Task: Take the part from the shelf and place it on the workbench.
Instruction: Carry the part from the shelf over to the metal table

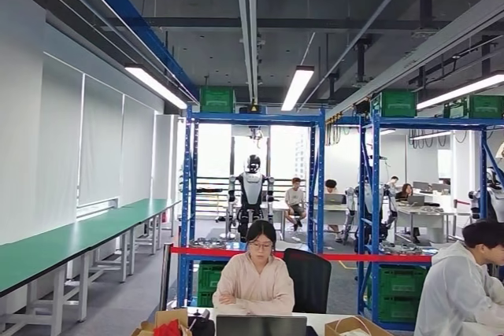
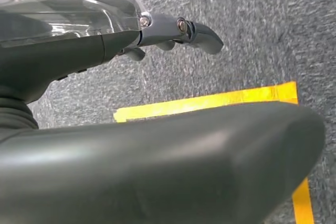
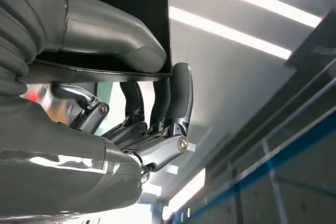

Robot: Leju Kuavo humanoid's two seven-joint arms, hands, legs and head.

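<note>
Hall: seen from the head view as a long workshop with ceiling strip lights (image 1: 295, 86) and grey floor.
Shelf (image 1: 254, 186): blue-framed rack standing upright ahead, green crates (image 1: 216, 99) on top, metal pieces lying on its middle level, too small to identify.
Worktop (image 1: 77, 238): long green-topped bench running along the left wall.
People: one seated person (image 1: 255, 273) facing a laptop (image 1: 261, 325) just in front; another person (image 1: 461, 281) at the right edge; others seated further back.
Other robot (image 1: 252, 194): humanoid standing beyond the rack.
Part (image 3: 118, 19): hollow dark tray-like piece, gripped in the right hand, thumb pressed on one face, fingers curled under its edge.
Right hand (image 3: 154, 114): closed around the part, raised toward the ceiling.
Left hand (image 2: 166, 30): hanging over grey carpet (image 2: 238, 24) and yellow floor tape (image 2: 206, 100), fingers stretched out, holding nothing.
</note>
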